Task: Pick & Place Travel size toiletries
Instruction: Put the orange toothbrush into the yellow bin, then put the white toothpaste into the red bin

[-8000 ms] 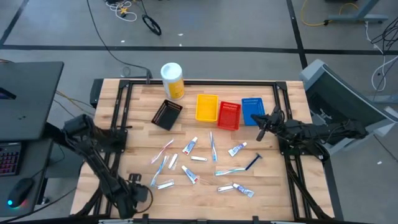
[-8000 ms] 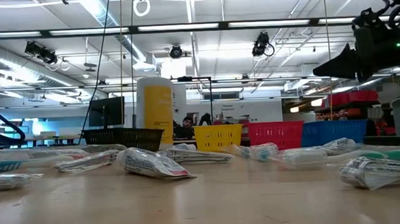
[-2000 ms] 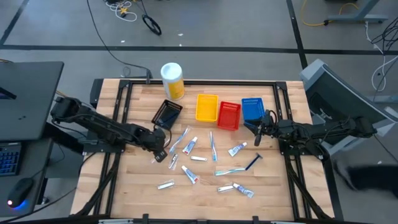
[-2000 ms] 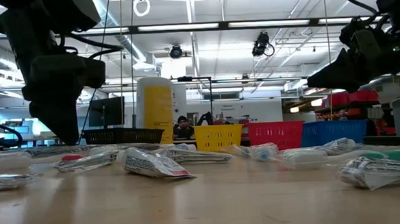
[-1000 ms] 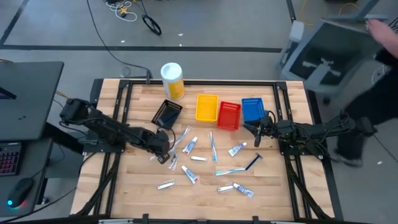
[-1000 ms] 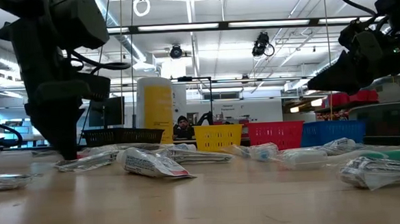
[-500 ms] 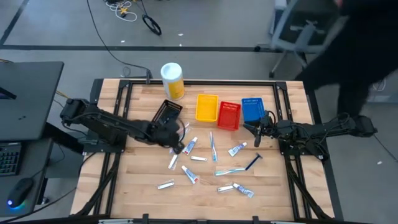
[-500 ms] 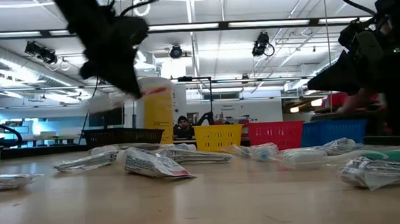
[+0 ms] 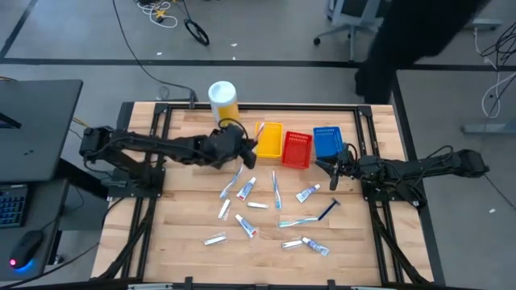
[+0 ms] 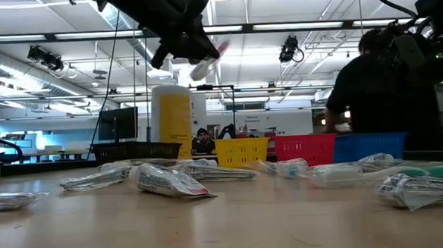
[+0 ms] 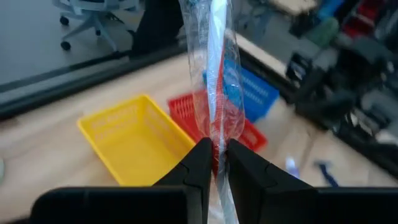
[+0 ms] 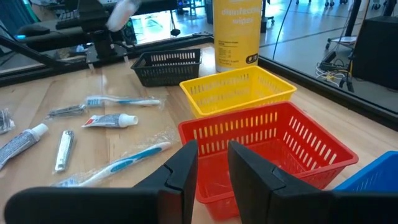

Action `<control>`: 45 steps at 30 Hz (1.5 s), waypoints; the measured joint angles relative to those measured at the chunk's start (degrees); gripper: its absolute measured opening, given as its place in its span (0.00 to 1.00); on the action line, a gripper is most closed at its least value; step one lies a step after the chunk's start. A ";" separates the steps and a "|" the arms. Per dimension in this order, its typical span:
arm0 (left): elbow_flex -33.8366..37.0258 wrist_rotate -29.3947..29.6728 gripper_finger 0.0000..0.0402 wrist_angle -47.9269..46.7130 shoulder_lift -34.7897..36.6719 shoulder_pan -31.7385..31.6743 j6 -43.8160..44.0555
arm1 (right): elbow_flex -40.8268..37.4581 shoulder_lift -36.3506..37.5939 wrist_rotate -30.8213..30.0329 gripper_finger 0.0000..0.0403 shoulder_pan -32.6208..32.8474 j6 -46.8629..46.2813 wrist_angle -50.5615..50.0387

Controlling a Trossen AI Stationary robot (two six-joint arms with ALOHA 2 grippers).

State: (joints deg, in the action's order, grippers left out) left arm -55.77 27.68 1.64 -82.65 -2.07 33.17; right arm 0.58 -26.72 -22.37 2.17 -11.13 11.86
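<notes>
Left end effector (image 9: 244,146) grips a wrapped toothbrush (image 11: 214,74) above the wooden table (image 9: 193,217).

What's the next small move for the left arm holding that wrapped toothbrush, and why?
Probably ease the left gripper forward over the yellow tray, then lower before opening. Its fingers are shut on a wrapped toothbrush, held up off the table near that tray's edge in the high view, not yet over the middle. Which tray is meant isn't shown. The right gripper waits by the blue tray.
</notes>
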 joint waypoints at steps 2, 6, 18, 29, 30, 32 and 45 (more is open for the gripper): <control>0.00 0.05 0.12 0.37 -0.32 -1.51 -0.39 | 0.00 0.00 -0.02 0.25 0.01 0.52 0.00; 0.06 -0.23 0.12 5.18 -3.66 -4.10 -3.12 | 0.00 0.02 -0.10 0.25 0.01 2.55 1.00; -2.39 -4.97 0.12 19.31 -19.25 -10.66 -15.43 | -0.01 -0.24 -6.45 0.25 -0.02 3.91 4.07; -3.46 -5.91 0.12 19.33 -26.38 -11.89 -18.57 | 0.00 -0.26 -6.10 0.25 -0.02 4.00 3.85; -3.51 -6.20 0.13 19.20 -26.51 -11.92 -18.86 | 0.00 -0.26 -6.08 0.25 -0.02 3.94 3.85; -3.43 -6.14 0.14 18.77 -26.51 -12.02 -18.91 | 0.00 -0.26 -6.08 0.25 -0.02 3.75 3.82; -3.45 -8.30 0.33 17.43 -26.51 -12.72 -19.00 | 0.00 -0.31 -5.99 0.25 -0.02 2.57 3.76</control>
State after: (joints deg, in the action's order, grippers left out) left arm -59.22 19.38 19.07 -109.16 -14.79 14.17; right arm 0.58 -27.03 -28.36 2.15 -8.56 15.62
